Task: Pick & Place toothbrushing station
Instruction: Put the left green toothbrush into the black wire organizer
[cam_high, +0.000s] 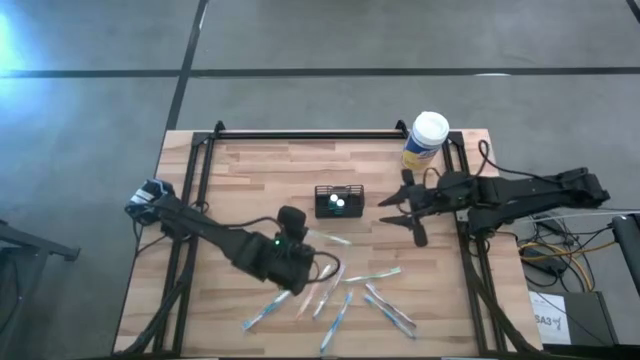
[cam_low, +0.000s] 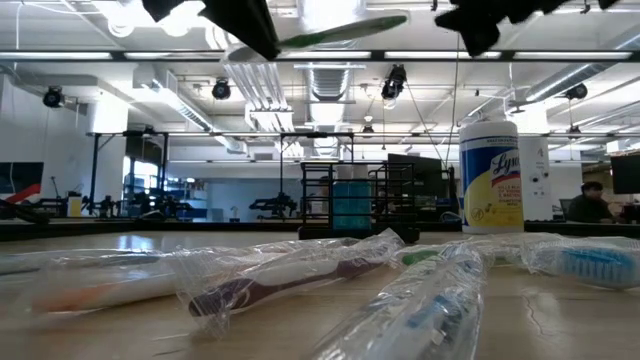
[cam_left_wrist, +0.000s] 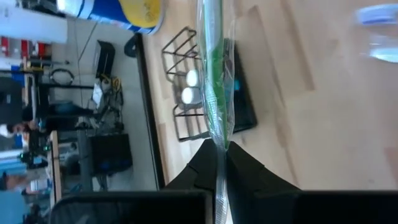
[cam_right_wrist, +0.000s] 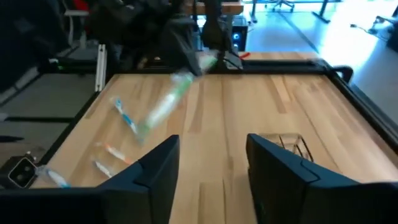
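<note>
The toothbrushing station (cam_high: 339, 201), a small black wire caddy with two white things inside, stands at the table's middle; it also shows in the left wrist view (cam_left_wrist: 199, 93) and the low view (cam_low: 350, 205). My left gripper (cam_high: 298, 241) is shut on a green toothbrush in a clear wrapper (cam_high: 330, 238), just near-left of the caddy and high above the table (cam_low: 340, 30). My right gripper (cam_high: 402, 212) hovers open and empty to the right of the caddy, its fingers wide apart (cam_right_wrist: 211, 168). My left gripper pinches the wrapped toothbrush near one end (cam_left_wrist: 219, 134) between its two fingers. The brush runs on forward past the fingertips, along their line, toward the caddy. It is lifted clear of the table and lies nearly level in the low view.
A white-lidded yellow-and-blue canister (cam_high: 427, 140) stands at the far right. Several wrapped toothbrushes (cam_high: 345, 295) lie scattered on the near half of the table, close in front of the low camera (cam_low: 290, 275). A black frame rail (cam_high: 300, 134) runs along the far edge.
</note>
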